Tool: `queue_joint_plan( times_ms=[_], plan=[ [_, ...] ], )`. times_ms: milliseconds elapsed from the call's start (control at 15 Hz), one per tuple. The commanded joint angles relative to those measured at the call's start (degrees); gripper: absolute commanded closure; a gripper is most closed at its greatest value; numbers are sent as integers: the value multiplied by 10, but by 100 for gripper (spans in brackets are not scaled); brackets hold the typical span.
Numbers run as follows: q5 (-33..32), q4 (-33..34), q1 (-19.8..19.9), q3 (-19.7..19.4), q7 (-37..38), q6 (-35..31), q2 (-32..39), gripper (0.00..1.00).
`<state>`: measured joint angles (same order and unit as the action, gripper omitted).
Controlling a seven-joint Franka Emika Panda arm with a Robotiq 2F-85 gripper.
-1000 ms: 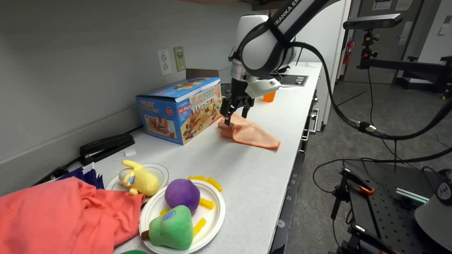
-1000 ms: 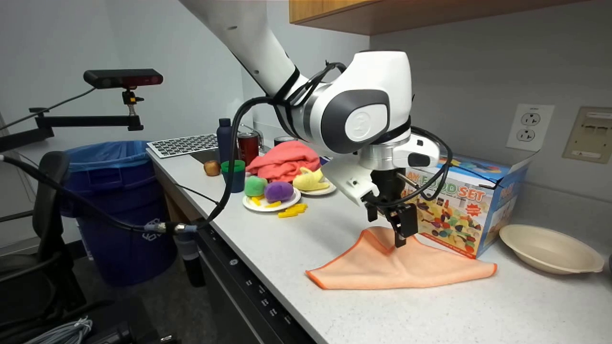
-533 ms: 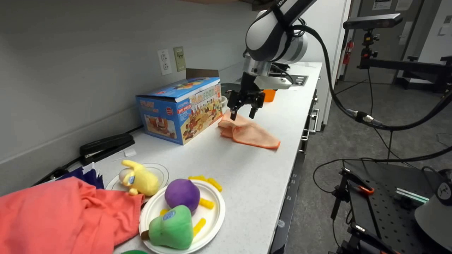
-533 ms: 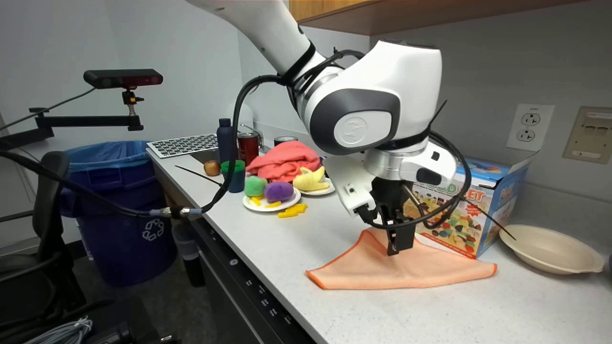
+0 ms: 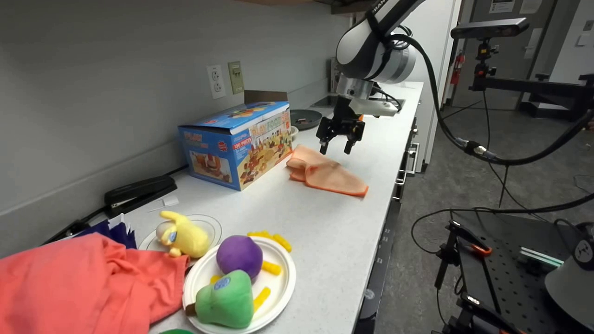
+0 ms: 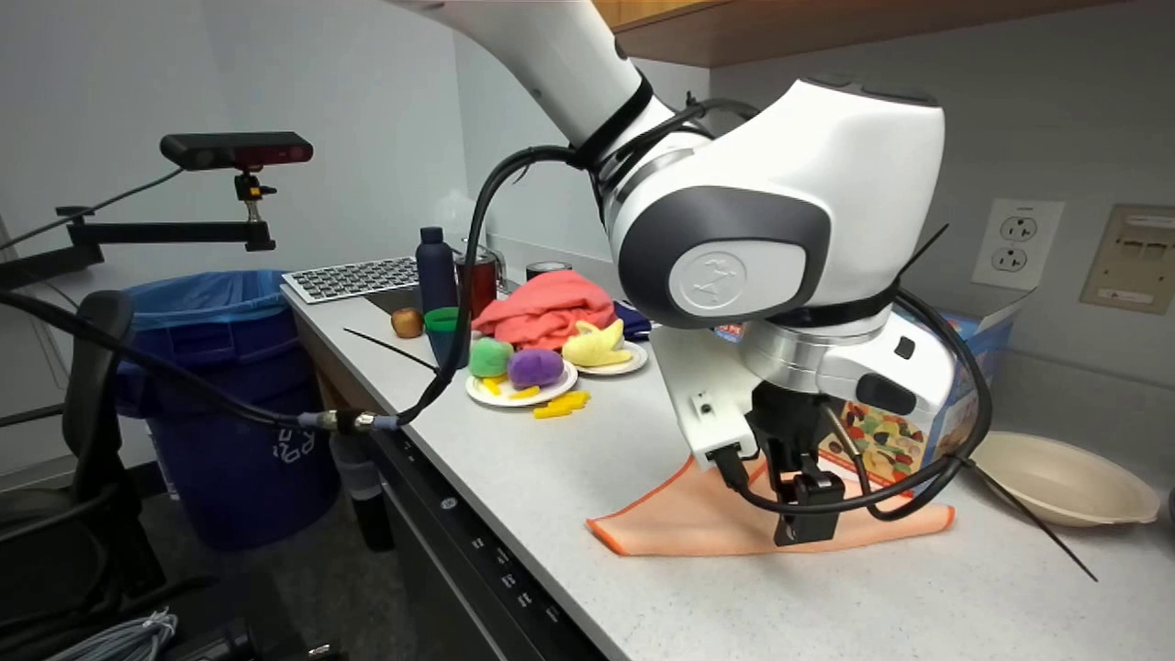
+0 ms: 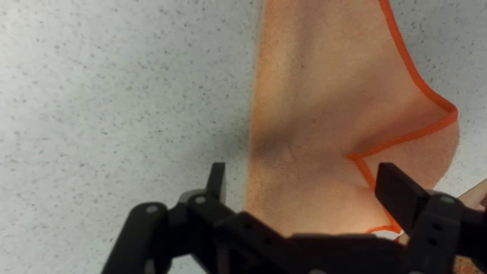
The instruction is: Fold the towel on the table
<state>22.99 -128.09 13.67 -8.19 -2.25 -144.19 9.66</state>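
Note:
The peach towel with orange trim lies on the counter in both exterior views [image 5: 332,178] [image 6: 693,520]. It looks folded over, with one smooth edge, and a trimmed corner is turned back in the wrist view [image 7: 323,95]. My gripper [image 5: 336,150] is open and empty, a little above the towel's smooth-edge side. In an exterior view the gripper [image 6: 806,531] hides part of the towel. In the wrist view the gripper [image 7: 302,171] has one finger over bare counter and the other over the trimmed part of the towel.
A toy food box [image 5: 262,148] stands close beside the towel along the wall. A tan bowl [image 6: 1056,477] and a dark pan [image 5: 306,119] stand beyond it. A white plate [image 5: 285,297] holds plush toys, near a red cloth [image 5: 83,287]. The counter's front edge runs along one side.
My open gripper has moved along the counter, away from the plush toys, and slightly toward the towel's smooth edge. The towel has not visibly moved.

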Motion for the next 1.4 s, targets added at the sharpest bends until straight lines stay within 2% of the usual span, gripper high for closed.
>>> queue_joint_plan(
  times_ms=[0,600,733,800,867,933,1333],
  plan=[
    [13,8,-7,9,-6,0,4,0],
    [-5,48,-31,30,8,-28,39,0],
    [-6,56,-34,34,7,-34,47,12],
    [-4,58,-34,36,8,-31,51,26],
    [-3,59,-34,37,7,-31,54,24],
    [-2,60,-33,38,7,-29,56,40],
    [-10,63,-31,36,8,-25,64,85]
  ],
)
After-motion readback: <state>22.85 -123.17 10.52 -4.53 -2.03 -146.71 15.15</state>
